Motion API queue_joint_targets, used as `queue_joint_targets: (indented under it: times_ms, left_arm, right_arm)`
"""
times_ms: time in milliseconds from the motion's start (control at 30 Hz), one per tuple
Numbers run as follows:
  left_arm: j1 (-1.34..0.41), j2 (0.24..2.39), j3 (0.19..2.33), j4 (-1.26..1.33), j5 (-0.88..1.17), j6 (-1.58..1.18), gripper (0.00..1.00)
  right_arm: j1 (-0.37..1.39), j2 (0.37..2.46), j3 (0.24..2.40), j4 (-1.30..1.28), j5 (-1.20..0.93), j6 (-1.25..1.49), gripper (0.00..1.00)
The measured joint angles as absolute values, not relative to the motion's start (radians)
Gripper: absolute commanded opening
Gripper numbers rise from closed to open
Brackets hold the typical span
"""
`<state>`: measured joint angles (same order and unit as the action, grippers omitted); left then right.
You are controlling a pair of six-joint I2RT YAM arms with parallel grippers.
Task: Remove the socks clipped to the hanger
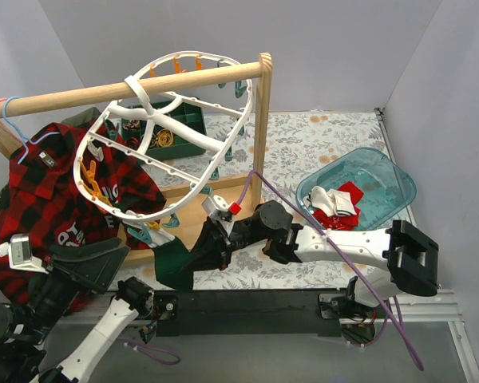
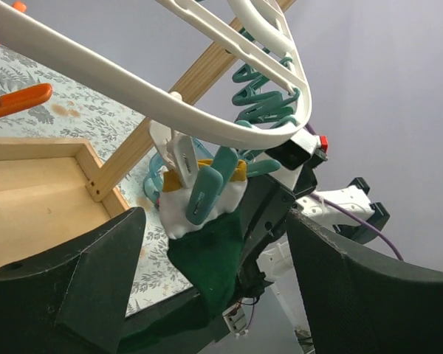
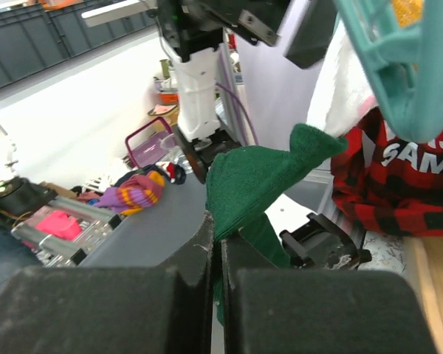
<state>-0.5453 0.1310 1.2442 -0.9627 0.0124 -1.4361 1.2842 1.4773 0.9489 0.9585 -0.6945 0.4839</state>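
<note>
In the overhead view a red-and-black plaid shirt (image 1: 52, 187) hung at about 9 o'clock of the hanger (image 1: 169, 137). The white oval frame was hooked over a wooden rail (image 1: 128, 89) and tilted.

The left gripper (image 2: 214, 215) had its fingers spread wide and held nothing. It faced the frame's near rim from below, and the clipped sock lay in line between its fingers but well short of them.

The one sock seen on the hanger, the green sock (image 1: 176, 267), hung at the frame's 6 o'clock edge. A teal clip (image 2: 204, 193) pinched its white cuff.

The right gripper (image 3: 218, 247) had its fingers pressed together on a fold of that sock's green body, below the cuff.

To do the pull well, the draw should probably run straight out of the clip's mouth, toward 6 o'clock and downward. A sideways pull could twist the cuff and make the clip bite harder.

The frame hung freely, so a slow, steady pull seemed wiser than a jerk, which might only swing it. The left gripper could brace the rim or squeeze the clip's tail.

At about 2 o'clock of the right gripper sat a blue bin (image 1: 395, 179) holding red-and-white socks (image 1: 335, 209), the likely drop place.
</note>
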Motion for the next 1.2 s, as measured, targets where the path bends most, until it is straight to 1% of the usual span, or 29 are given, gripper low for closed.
queue_joint_targets:
  times_ms: [67, 133, 267, 300, 367, 400, 467, 500, 567, 633, 767, 867, 1067, 1200]
  left_arm:
    - [-0.545, 0.126, 1.220, -0.943, 0.013, -1.459, 0.76]
    - [-0.546, 0.133, 1.197, -0.912, 0.020, -1.468, 0.76]
    - [-0.546, 0.173, 1.187, -0.855, 0.014, -1.465, 0.76]
    - [-0.546, 0.190, 1.187, -0.826, 0.007, -1.459, 0.76]
    - [-0.546, 0.211, 1.186, -0.791, 0.001, -1.444, 0.75]
    - [-0.546, 0.223, 1.186, -0.776, -0.001, -1.436, 0.75]
    - [-0.546, 0.257, 1.187, -0.750, -0.001, -1.411, 0.71]
    - [-0.546, 0.274, 1.187, -0.746, 0.006, -1.401, 0.69]
    - [-0.546, 0.307, 1.186, -0.751, 0.021, -1.385, 0.65]
    - [-0.546, 0.330, 1.182, -0.751, 0.041, -1.370, 0.64]
    - [-0.546, 0.349, 1.171, -0.748, 0.081, -1.345, 0.60]
    - [-0.546, 0.361, 1.171, -0.739, 0.115, -1.332, 0.60]
    - [-0.547, 0.395, 1.168, -0.702, 0.192, -1.327, 0.55]
    - [-0.548, 0.430, 1.152, -0.662, 0.263, -1.336, 0.53]
  right_arm:
    - [1.275, 1.457, 0.939, 0.958, -0.714, 0.491, 0.07]
    - [1.264, 1.440, 0.931, 0.958, -0.730, 0.496, 0.13]
    - [1.246, 1.423, 0.925, 0.956, -0.737, 0.500, 0.23]
    - [1.245, 1.419, 0.921, 0.944, -0.735, 0.498, 0.28]
    - [1.244, 1.413, 0.920, 0.907, -0.725, 0.491, 0.34]
    - [1.244, 1.411, 0.920, 0.882, -0.716, 0.485, 0.41]
    - [1.244, 1.399, 0.920, 0.818, -0.691, 0.465, 0.46]
    - [1.244, 1.391, 0.920, 0.782, -0.675, 0.450, 0.52]
    - [1.244, 1.359, 0.920, 0.690, -0.621, 0.414, 0.54]
    - [1.244, 1.306, 0.920, 0.573, -0.535, 0.363, 0.57]
    - [1.245, 1.193, 0.930, 0.369, -0.317, 0.281, 0.57]
    - [1.245, 1.116, 0.981, 0.230, -0.117, 0.219, 0.56]
    - [1.244, 1.057, 1.090, 0.122, 0.126, 0.100, 0.57]
    - [1.244, 1.057, 1.118, 0.095, 0.192, 0.053, 0.64]
